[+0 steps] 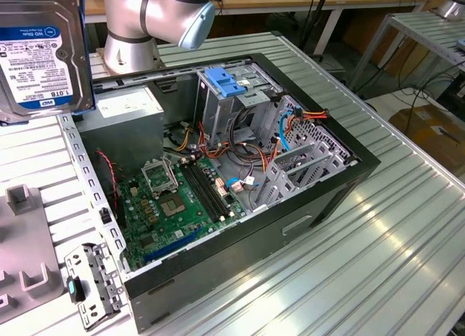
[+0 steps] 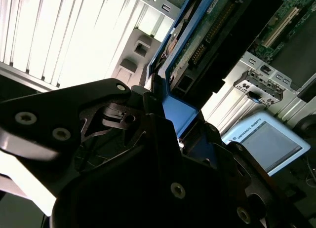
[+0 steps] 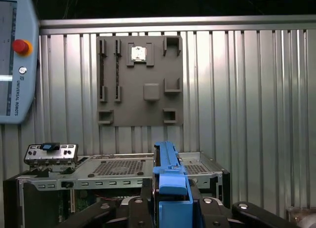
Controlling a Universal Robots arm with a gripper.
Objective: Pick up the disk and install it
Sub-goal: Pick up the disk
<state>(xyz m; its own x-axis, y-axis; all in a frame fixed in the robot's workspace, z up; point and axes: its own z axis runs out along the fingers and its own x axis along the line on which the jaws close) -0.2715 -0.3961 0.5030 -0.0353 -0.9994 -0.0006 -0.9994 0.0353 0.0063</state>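
- Gripper looks closed on the blue carrier at one end of the disk. Do you agree?
- Yes, it is clamped on the carrier in both wrist views (black jaws press the blue plastic from either side). The disk hangs clear of the table, at the exterior view's left. It is outside the computer case and well apart from the bay.
- Going from biggest to smallest, what could go wrong?
- The case comes first. It lies open on the table with its bare metal wall standing between the disk and the interior. I judge that a low path would strike that rim.
- And the drive cage?
- The carrier probably has to enter it square. Because the disk is held by one end, it may tip, and a rail would then jam on the cage's edge.
- What about further down?
- The motherboard lies on the case floor beside the cage. If the plastic slips in the grip, the disk could drop onto it.
- What is the smallest risk?
- The loose cables near the cage (orange and red ones) might get caught and be pushed ahead of the disk.
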